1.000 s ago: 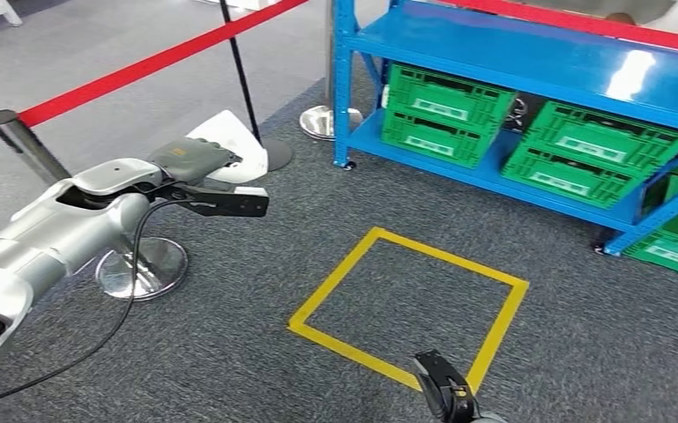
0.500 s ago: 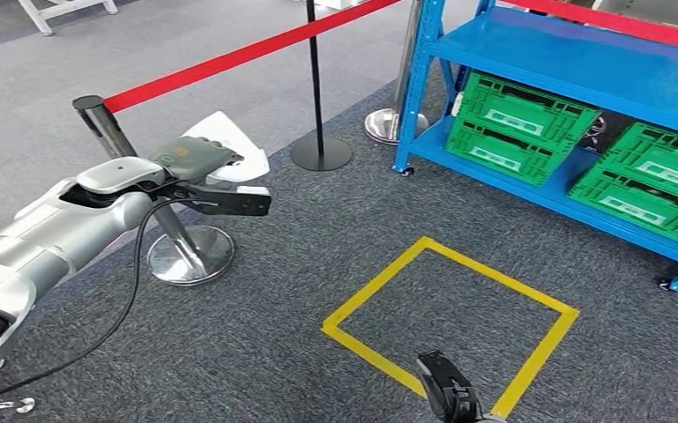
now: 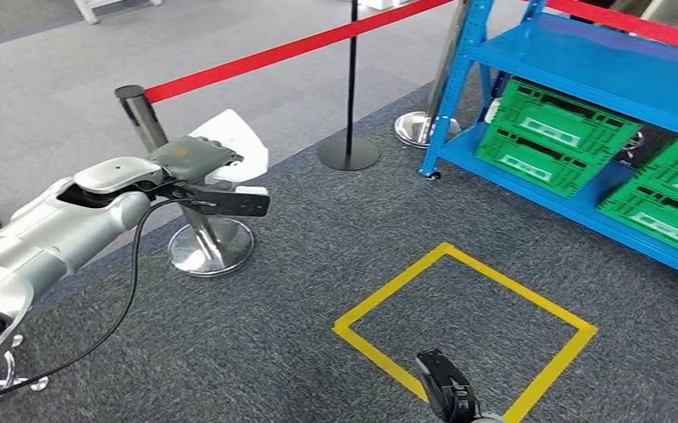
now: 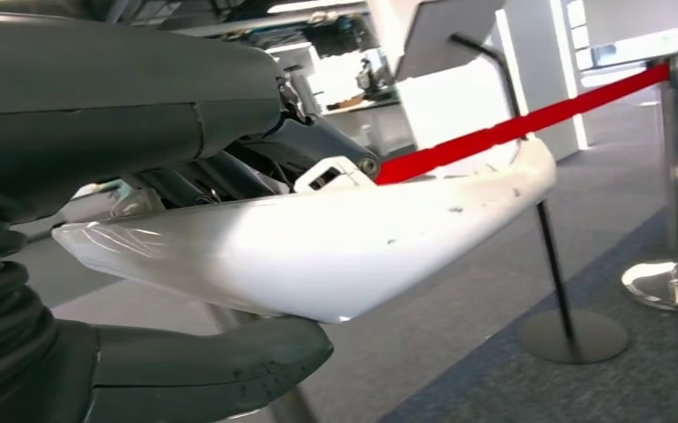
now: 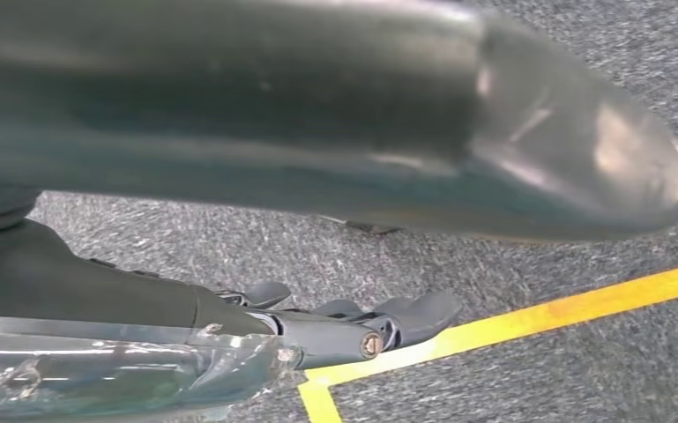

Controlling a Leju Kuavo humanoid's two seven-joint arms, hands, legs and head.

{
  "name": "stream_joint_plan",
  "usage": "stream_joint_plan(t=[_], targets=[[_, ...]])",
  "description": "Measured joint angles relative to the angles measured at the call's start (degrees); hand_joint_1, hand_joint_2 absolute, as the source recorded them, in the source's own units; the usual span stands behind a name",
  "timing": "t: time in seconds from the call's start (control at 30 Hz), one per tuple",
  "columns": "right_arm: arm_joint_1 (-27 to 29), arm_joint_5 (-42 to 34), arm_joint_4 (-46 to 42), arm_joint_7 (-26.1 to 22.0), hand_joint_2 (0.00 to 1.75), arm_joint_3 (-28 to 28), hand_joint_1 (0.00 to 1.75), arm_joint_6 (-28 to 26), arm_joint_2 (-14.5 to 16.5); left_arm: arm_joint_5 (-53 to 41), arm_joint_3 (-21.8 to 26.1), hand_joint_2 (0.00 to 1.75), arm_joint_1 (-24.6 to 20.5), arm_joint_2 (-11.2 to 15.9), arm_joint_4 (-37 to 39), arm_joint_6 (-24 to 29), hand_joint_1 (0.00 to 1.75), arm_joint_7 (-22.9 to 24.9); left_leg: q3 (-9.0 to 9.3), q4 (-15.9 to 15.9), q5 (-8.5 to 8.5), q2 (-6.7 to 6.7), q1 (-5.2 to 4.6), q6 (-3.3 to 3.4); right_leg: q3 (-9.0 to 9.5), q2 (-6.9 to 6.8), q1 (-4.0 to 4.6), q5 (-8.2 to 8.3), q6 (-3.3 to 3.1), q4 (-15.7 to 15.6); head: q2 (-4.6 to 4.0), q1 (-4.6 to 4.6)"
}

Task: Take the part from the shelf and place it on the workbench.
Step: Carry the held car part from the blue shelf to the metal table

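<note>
My left hand [image 3: 201,176] is raised at the left of the head view and grips a white curved plastic part [image 3: 234,141]. In the left wrist view the white part [image 4: 335,233] lies between the thick thumb below and the dark fingers [image 4: 256,167] above. My right hand [image 3: 445,388] hangs low at the bottom edge over the grey carpet, holding nothing; in the right wrist view its fingers [image 5: 379,322] lie slightly apart above a yellow tape line. The blue shelf [image 3: 573,66] stands at the upper right.
Green crates [image 3: 555,132] fill the shelf's lower level. A red barrier belt [image 3: 291,48] runs between a chrome post [image 3: 167,176] near my left hand and another chrome post [image 3: 351,88] by the shelf. A yellow tape square [image 3: 463,330] marks the carpet ahead.
The whole view has swung left: shelf, crates and tape square slid to the right of the picture. My left hand keeps its hold on the white part; the right hand hangs as before.
</note>
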Motion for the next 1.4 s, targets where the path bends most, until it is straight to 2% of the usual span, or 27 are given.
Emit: stream_joint_plan(t=[0.07, 0.13, 0.23, 0.27, 0.3, 0.33, 0.4, 0.47, 0.57, 0.63, 0.67, 0.73, 0.77, 0.8, 0.83, 0.87, 0.9, 0.97, 1.0, 1.07, 1.13, 1.17, 1.23, 1.27, 1.3, 1.33, 1.4], targets=[[0.0, 0.0, -0.01, 0.01, 0.0, 0.01, 0.0, 0.01, 0.01, 0.0, 0.0, 1.75, 0.11, 0.02, 0.0, 0.0, 1.75, 0.0, -0.12, -0.15, -0.05, -0.99, 0.0, 0.91, 0.13, -0.54, -0.1, -0.28, 0.46, -0.06, 0.0, 0.27], [0.0, 0.0, -0.01, -0.01, 0.0, 0.01, 0.0, 0.02, 0.03, 0.0, 0.0, 1.75, 0.09, 0.09, 0.0, 0.01, 1.75, 0.03, -0.03, -0.22, 0.0, -1.88, 0.13, 1.67, -0.85, 0.63, -0.29, -1.97, 0.82, 2.3, 0.0, 0.34], [0.09, 0.0, 0.0, 0.0, 0.0, 0.02, 0.0, 0.03, 0.05, 0.0, -0.11, 1.75, 0.16, -0.13, 0.0, 0.0, 1.75, 0.07, 0.09, -0.24, -0.06, -3.45, 0.11, 2.22, -6.37, 2.88, -0.22, -6.77, 0.82, 13.45, 0.0, 0.56], [0.11, 0.0, 0.0, 0.01, 0.0, 0.02, 0.0, 0.04, 0.06, 0.0, -0.16, 1.75, 0.24, -0.21, 0.0, -0.02, 1.75, 0.07, 0.13, -0.23, -0.08, -4.02, 0.05, 2.27, -7.98, 3.08, -0.19, -7.35, 0.74, 16.17, 0.0, 0.57], [0.11, 0.0, 0.0, 0.02, 0.0, 0.02, 0.0, 0.04, 0.07, 0.0, -0.19, 1.75, 0.32, -0.23, 0.0, -0.04, 1.75, 0.07, 0.2, -0.22, -0.1, -4.55, 0.01, 2.29, -8.6, 3.14, -0.17, -6.81, 0.64, 16.72, -0.01, 0.58], [0.11, 0.02, 0.0, 0.04, 0.0, 0.02, 0.0, 0.04, 0.08, 0.0, -0.21, 1.75, 0.35, -0.24, 0.0, -0.07, 1.75, 0.06, 0.31, -0.22, -0.12, -5.05, 0.0, 2.29, -8.06, 3.2, -0.16, -5.24, 0.5, 14.95, -0.01, 0.58], [0.08, 0.08, 0.0, 0.08, 0.0, 0.02, 0.0, 0.05, 0.09, -0.01, -0.22, 1.75, 0.34, -0.23, 0.0, -0.11, 1.75, 0.02, 0.53, -0.2, -0.21, -5.95, 0.02, 2.15, -4.76, 4.16, -0.23, -1.01, 0.16, 7.36, -0.01, 0.6], [0.05, 0.15, 0.0, 0.14, 0.0, 0.02, 0.0, 0.07, 0.09, -0.02, -0.22, 1.75, 0.29, -0.22, 0.0, -0.15, 1.75, -0.05, 0.42, -0.09, -0.21, -6.64, -0.03, 1.7, -1.96, 5.43, -0.34, 1.04, -0.02, 1.58, -0.01, 0.57], [0.05, 0.18, -0.01, 0.26, 0.0, 0.01, 0.0, 0.08, 0.1, -0.02, -0.25, 1.75, 0.37, -0.11, 0.0, -0.23, 1.75, -0.2, 0.02, -0.19, 0.03, -7.27, 0.33, 0.63, -1.43, 5.44, -0.15, 1.19, -0.44, 0.32, 0.0, 0.54], [-0.05, 0.25, -0.02, 0.26, 0.0, -0.02, 0.0, 0.06, 0.13, -0.03, -0.26, 1.75, 0.42, 0.08, 0.0, -0.21, 1.75, -0.37, -0.64, 1.26, -1.16, -6.29, 0.36, -0.04, -1.17, 4.97, -0.22, 1.46, -1.07, -0.11, -0.01, 0.32], [-0.09, 0.3, -0.02, 0.26, 0.0, -0.03, 0.0, 0.06, 0.14, -0.03, -0.28, 1.75, 0.41, 0.1, 0.0, -0.19, 1.75, -0.49, -1.67, 3.53, -2.55, -5.48, 0.32, -0.28, -1.02, 4.65, -0.33, 1.57, -1.31, -0.34, -0.01, 0.2], [-0.04, 0.4, -0.01, 0.27, 0.0, -0.04, 0.0, 0.06, 0.14, -0.03, -0.41, 1.75, 0.49, -0.07, 0.0, -0.2, 1.75, -0.74, -5.1, 10.58, -5.94, -4.12, 0.31, -0.63, -0.97, 4.02, -0.31, 1.56, -1.51, -0.39, -0.01, -0.02], [0.02, 0.42, -0.01, 0.28, 0.0, -0.04, 0.0, 0.07, 0.15, -0.03, -0.51, 1.75, 0.6, -0.13, 0.0, -0.22, 1.75, -0.81, -6.62, 13.52, -6.93, -3.87, 0.35, -0.73, -0.97, 3.67, -0.3, 1.54, -1.54, -0.39, -0.01, -0.01], [0.05, 0.44, 0.0, 0.28, 0.0, -0.04, 0.0, 0.07, 0.15, -0.03, -0.6, 1.75, 0.69, -0.15, 0.0, -0.25, 1.75, -0.86, -7.33, 14.85, -6.93, -3.75, 0.38, -0.78, -0.97, 3.32, -0.31, 1.52, -1.54, -0.38, -0.01, -0.03], [0.06, 0.45, 0.0, 0.29, 0.0, -0.04, 0.0, 0.07, 0.15, -0.02, -0.67, 1.75, 0.72, -0.15, -0.02, -0.27, 1.75, -0.87, -7.01, 14.16, -5.96, -3.67, 0.41, -0.78, -0.95, 3.01, -0.32, 1.49, -1.5, -0.38, -0.01, -0.02], [0.04, 0.46, -0.01, 0.29, 0.0, -0.04, 0.0, 0.07, 0.15, -0.02, -0.7, 1.75, 0.66, -0.15, -0.09, -0.29, 1.75, -0.87, -5.59, 11.53, -4.28, -3.48, 0.43, -0.73, -0.86, 2.71, -0.33, 1.43, -1.41, -0.37, -0.01, -0.03], [0.02, 0.47, -0.01, 0.29, 0.0, -0.04, 0.0, 0.07, 0.15, -0.03, -0.71, 1.75, 0.52, -0.15, -0.22, -0.34, 1.75, -0.87, -3.52, 7.87, -2.45, -2.93, 0.43, -0.66, -0.75, 2.41, -0.31, 1.32, -1.23, -0.36, -0.01, -0.03], [-0.01, 0.5, -0.01, 0.29, 0.0, -0.04, 0.0, 0.06, 0.15, -0.08, -0.73, 1.75, -0.06, -0.23, -0.62, -0.49, 1.75, -0.88, -0.08, 1.66, -0.54, -1.92, 0.27, -0.42, -0.73, 1.92, -0.01, 1.04, -0.72, -0.11, -0.01, 0.03], [-0.02, 0.52, 0.0, 0.29, 0.0, -0.04, 0.0, 0.05, 0.15, -0.13, -0.77, 1.75, -0.4, -0.26, -0.84, -0.66, 1.75, -0.89, 0.63, 0.25, -0.4, -1.69, 0.17, -0.17, -0.76, 1.7, 0.14, 0.96, -0.47, -0.05, -0.01, 0.14], [-0.02, 0.61, 0.0, 0.28, 0.0, -0.04, 0.0, 0.06, 0.15, -0.38, -0.92, 1.75, -1.03, -0.19, -1.29, -1.05, 1.75, -0.98, 0.64, -0.21, -0.48, -2.19, 0.04, 0.66, -0.74, 1.29, 0.14, 0.93, 0.03, -0.16, -0.01, 0.38], [0.01, 0.74, 0.0, 0.26, 0.0, -0.04, 0.0, 0.07, 0.15, -0.63, -1.18, 1.75, -1.7, 0.0, -1.8, -1.34, 1.75, -1.2, 0.72, -0.36, -0.37, -2.59, 0.12, 1.38, -1.26, 1.62, -0.05, -0.07, 0.57, 1.04, -0.01, 0.44], [0.01, 0.82, 0.0, 0.26, 0.0, -0.04, 0.0, 0.08, 0.15, -0.65, -1.32, 1.75, -2.09, 0.01, -2.14, -1.45, 1.75, -1.53, 0.78, -0.44, -0.33, -2.82, 0.21, 1.7, -2.3, 2.04, -0.1, -1.42, 0.77, 3.33, -0.01, 0.51], [0.01, 0.99, 0.0, 0.25, 0.0, -0.04, 0.0, 0.11, 0.15, -0.37, -1.6, 1.75, -2.67, -0.07, -2.93, -1.68, 1.75, -2.67, 0.81, -0.44, -0.38, -3.32, 0.17, 2.09, -5.76, 2.81, -0.11, -4.96, 0.97, 10.79, -0.01, 0.65], [0.01, 1.09, 0.0, 0.25, 0.0, -0.04, 0.0, 0.15, 0.15, -0.22, -1.78, 1.75, -2.77, -0.16, -3.39, -1.87, 1.75, -3.38, 0.83, -0.44, -0.42, -3.62, 0.12, 2.16, -7.56, 2.98, -0.11, -6.2, 1.0, 14.36, -0.01, 0.67], [0.02, 1.2, 0.0, 0.25, 0.0, -0.04, 0.0, 0.17, 0.15, -0.05, -2.01, 1.75, -2.8, -0.28, -4.06, -2.2, 1.75, -4.02, 0.88, -0.43, -0.43, -3.93, 0.08, 2.19, -8.6, 3.07, -0.11, -6.41, 0.99, 16.18, -0.01, 0.68], [0.02, 1.29, 0.0, 0.26, 0.0, -0.04, 0.0, 0.2, 0.15, 0.14, -2.29, 1.75, -2.84, -0.44, -4.92, -2.74, 1.75, -4.51, 0.95, -0.41, -0.44, -4.25, 0.05, 2.19, -8.59, 3.1, -0.11, -5.54, 0.94, 15.77, -0.01, 0.67], [-0.02, 1.45, 0.0, 0.26, 0.0, -0.04, 0.0, 0.22, 0.15, 0.83, -3.02, 1.75, -3.13, -0.92, -7.35, -4.45, 1.75, -4.99, 1.14, -0.38, -0.49, -4.98, 0.07, 2.13, -5.62, 3.36, -0.19, -1.58, 0.78, 9.25, -0.01, 0.68]])
